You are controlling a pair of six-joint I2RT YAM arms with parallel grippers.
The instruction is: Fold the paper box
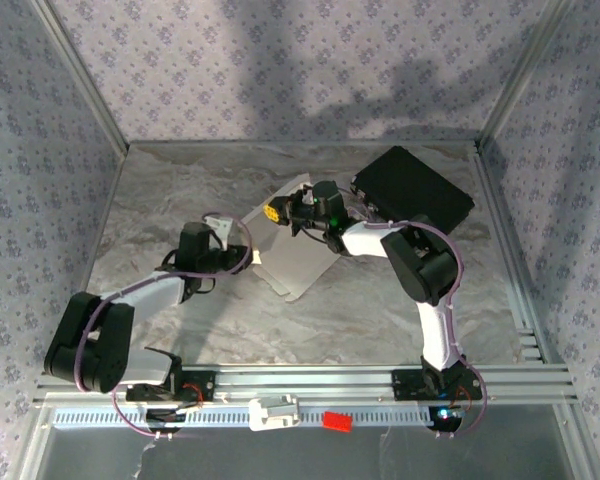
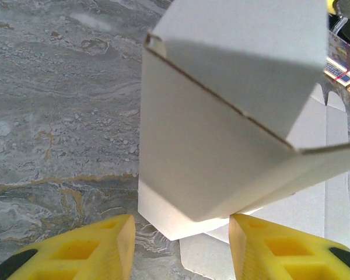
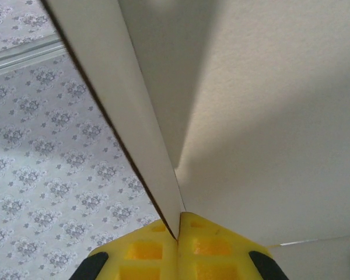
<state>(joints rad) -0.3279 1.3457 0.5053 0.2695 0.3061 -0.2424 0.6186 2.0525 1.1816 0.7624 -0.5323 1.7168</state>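
**Right hand pinches a raised flap; left hand waits open at the box's near edge**

The right hand [image 3: 178, 230] has its yellow fingers [image 3: 213, 248] pressed together on a thin white panel. That panel stands on edge and runs up and away from the fingertips toward 12 o'clock in the wrist view. It is a lifted flap of the paper box [image 1: 298, 258], so this hand is clamped on the box itself.

The left hand [image 2: 178, 251] is spread apart and holds nothing. In its own view a folded-up part of the box rises directly ahead at 12 o'clock, with the box's near corner sitting between the two finger pads. I cannot tell whether either pad touches the card.

From overhead, the box lies in the middle of the table [image 1: 160, 200]. Its long axis seems to run roughly from 11 o'clock to 5 o'clock, with the raised flap at the far end under the right hand. From the left hand the box is at about 3 o'clock, just beside it. From the right arm's base it is at about 10 o'clock.

The black case [image 1: 412, 188] sits at 2 o'clock of the box, beyond the right hand.

Judging from this, the fold is partly up. The free left hand is the nearer one to the flat near end, so the next crease probably falls to it.
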